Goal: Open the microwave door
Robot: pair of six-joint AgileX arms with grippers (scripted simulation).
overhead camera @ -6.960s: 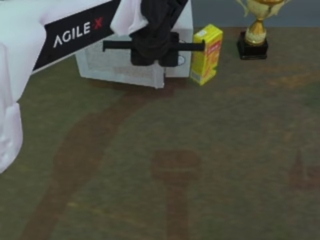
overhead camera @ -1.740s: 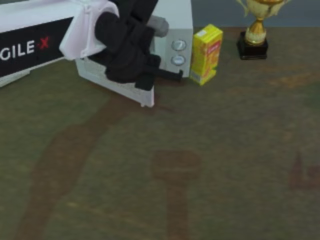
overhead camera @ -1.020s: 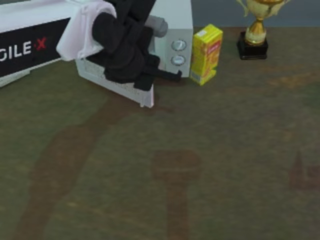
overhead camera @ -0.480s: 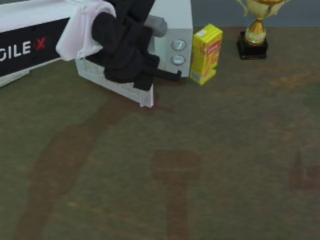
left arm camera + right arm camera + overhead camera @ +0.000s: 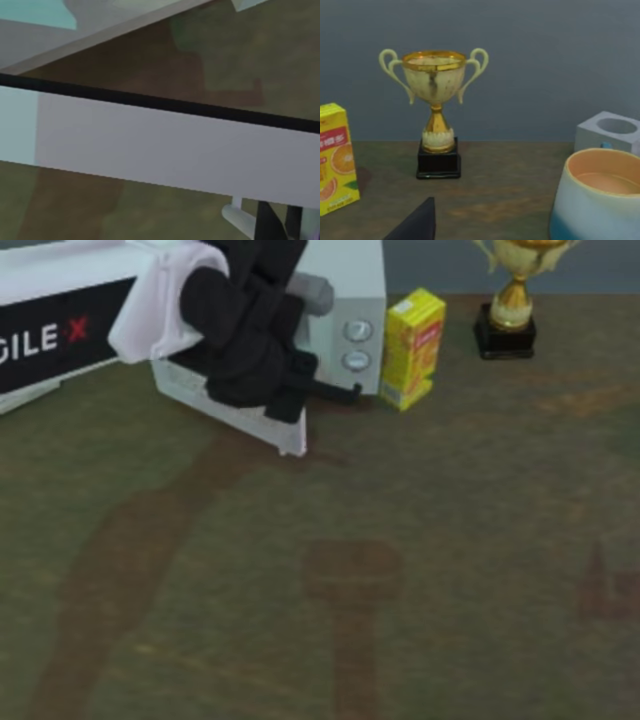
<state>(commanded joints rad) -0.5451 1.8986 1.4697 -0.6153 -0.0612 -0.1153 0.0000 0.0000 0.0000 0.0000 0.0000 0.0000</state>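
Note:
The white microwave (image 5: 345, 280) stands at the table's back left, two silver knobs on its right panel. Its microwave door (image 5: 235, 418) is swung partly outward, hinged at the left, and its free edge (image 5: 297, 440) points toward the table's front. My left gripper (image 5: 288, 405) sits over that free edge, shut on the door's slim handle. In the left wrist view the door (image 5: 175, 145) crosses as a pale band. There the handle (image 5: 239, 219) runs in beside my dark fingers (image 5: 266, 226). My right gripper (image 5: 420, 225) is parked outside the top view.
A yellow juice carton (image 5: 412, 348) stands right of the microwave, close to the knobs. A gold trophy (image 5: 510, 300) is at the back right. The right wrist view shows a blue and orange cup (image 5: 597, 195) and a grey block (image 5: 610, 130).
Since seven seconds ago the door has swung out from the microwave's front together with my left gripper. Over the last second almost nothing has moved.

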